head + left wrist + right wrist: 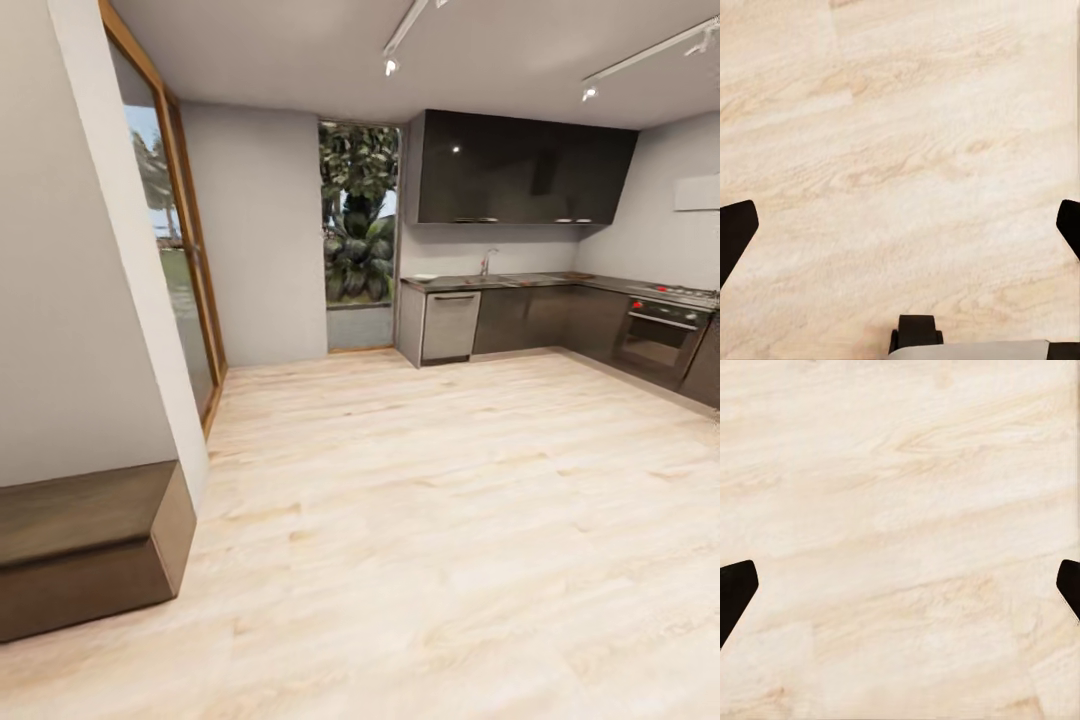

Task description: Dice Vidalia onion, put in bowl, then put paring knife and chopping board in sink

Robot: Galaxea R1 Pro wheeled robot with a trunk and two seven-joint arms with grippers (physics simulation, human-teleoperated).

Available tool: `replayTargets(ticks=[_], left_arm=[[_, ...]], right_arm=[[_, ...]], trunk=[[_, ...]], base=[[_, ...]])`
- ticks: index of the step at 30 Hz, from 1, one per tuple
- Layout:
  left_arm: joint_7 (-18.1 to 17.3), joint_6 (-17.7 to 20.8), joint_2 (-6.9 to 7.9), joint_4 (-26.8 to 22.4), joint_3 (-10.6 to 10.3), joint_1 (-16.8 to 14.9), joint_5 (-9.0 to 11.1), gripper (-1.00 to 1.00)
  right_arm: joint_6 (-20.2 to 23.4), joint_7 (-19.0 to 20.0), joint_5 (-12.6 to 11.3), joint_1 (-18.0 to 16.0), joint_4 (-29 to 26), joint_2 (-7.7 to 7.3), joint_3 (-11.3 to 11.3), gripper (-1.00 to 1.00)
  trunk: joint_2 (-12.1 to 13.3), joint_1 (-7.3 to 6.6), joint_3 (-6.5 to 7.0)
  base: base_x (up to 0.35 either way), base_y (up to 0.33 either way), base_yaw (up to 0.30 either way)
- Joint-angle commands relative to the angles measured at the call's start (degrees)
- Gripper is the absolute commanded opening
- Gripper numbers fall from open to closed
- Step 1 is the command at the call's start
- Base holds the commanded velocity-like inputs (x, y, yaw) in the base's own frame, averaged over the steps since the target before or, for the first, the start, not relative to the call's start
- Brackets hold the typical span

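Countertop (520, 281): at our two o'clock, far off.
Onion: we judge it slippery; grasp its middle.
Left gripper (900, 225), right gripper (900, 585): spread wide, holding nothing.

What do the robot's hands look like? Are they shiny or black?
They look black, not shiny. In each wrist view you see two dark, flat fingertips with angled, pointed edges, one at each side: the left gripper and the right gripper. Near the left one there is also a small black block on a pale grey part. No cables or markings show.
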Motion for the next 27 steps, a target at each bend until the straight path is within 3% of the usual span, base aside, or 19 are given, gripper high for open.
replayTargets(ticks=[1, 7, 14, 27], left_arm=[[0.0, -0.1, 0.0, 0.0, 0.0, 0.0, 0.0, 1.0], [0.0, -0.2, 0.0, -0.1, 0.0, 0.0, 0.0, 1.0], [0.0, -3.2, 0.0, 0.1, 0.0, 0.0, 0.0, 1.0], [0.0, -3.6, 0.0, 0.2, -0.1, 0.0, 0.0, 1.0]], right_arm=[[-0.2, 0.0, 0.0, 0.0, 0.0, 0.0, 0.0, 1.0], [-0.2, 0.0, 0.0, 0.0, 0.1, 0.0, 0.0, 1.0], [-0.2, 0.0, 0.0, 0.0, 0.1, 0.0, 0.0, 1.0], [-0.2, 0.0, 0.0, 0.0, 0.1, 0.0, 0.1, 1.0]], trunk=[[0.0, 0.03, -0.05], [0.0, 0.03, -0.05], [0.0, 0.03, -0.05], [0.0, 0.03, -0.05]], base=[[0.323, 0.0, -0.157], [0.323, 0.0, -0.157], [0.323, -0.033, -0.157], [0.323, -0.007, -0.182]])
